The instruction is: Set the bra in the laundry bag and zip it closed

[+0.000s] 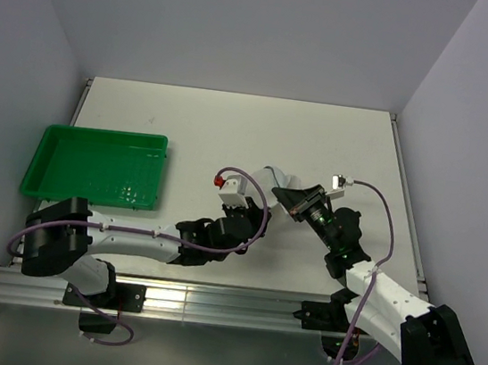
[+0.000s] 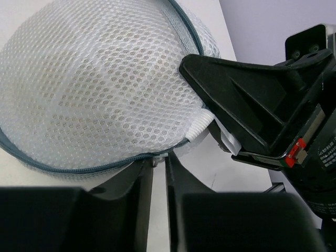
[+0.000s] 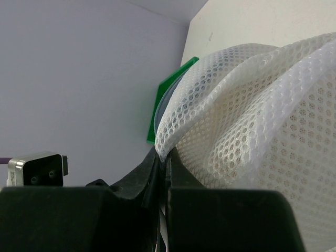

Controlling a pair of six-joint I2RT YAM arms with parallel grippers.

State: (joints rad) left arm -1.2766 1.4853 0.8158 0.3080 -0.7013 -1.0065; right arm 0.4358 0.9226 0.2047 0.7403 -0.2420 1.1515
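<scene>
Top cam overhead from near edge, facing down on table (image 1: 233,127), both wrist cams v. close, sharing laundry bag (image 2: 94,89)

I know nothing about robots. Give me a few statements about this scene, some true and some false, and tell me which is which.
1. The white round mesh laundry bag lies in the green plastic tray. False: it is held between the two grippers, to the right of the tray.
2. The right gripper pinches the bag's mesh. True.
3. The left gripper is wide open. False: its fingers are closed on the bag's zipper edge.
4. Dark blue zipper trim edges the bag. True.
</scene>
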